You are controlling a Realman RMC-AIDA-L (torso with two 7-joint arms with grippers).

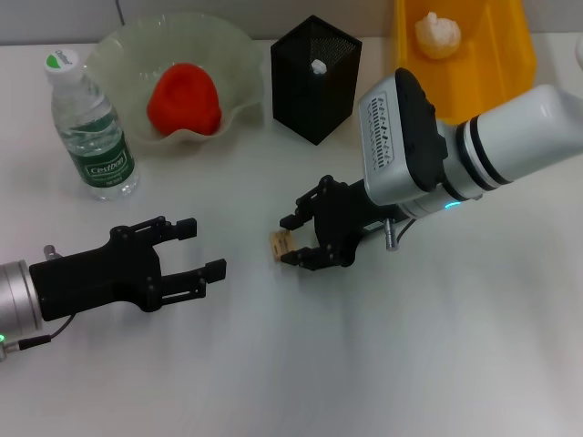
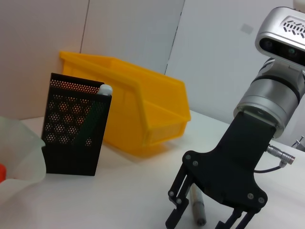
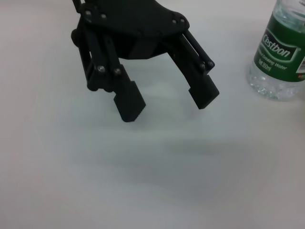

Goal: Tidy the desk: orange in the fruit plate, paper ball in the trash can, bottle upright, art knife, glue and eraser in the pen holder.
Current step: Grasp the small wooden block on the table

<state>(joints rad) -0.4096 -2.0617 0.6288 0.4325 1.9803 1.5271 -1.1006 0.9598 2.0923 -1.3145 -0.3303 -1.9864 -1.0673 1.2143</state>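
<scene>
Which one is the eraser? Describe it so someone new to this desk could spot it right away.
Start from the black mesh pen holder at the back of the white desk, then come forward to the right gripper. The eraser is the small tan block at its fingertips. It is the only small loose item lying on the open desk in the head view; the bottle stands far off.
</scene>
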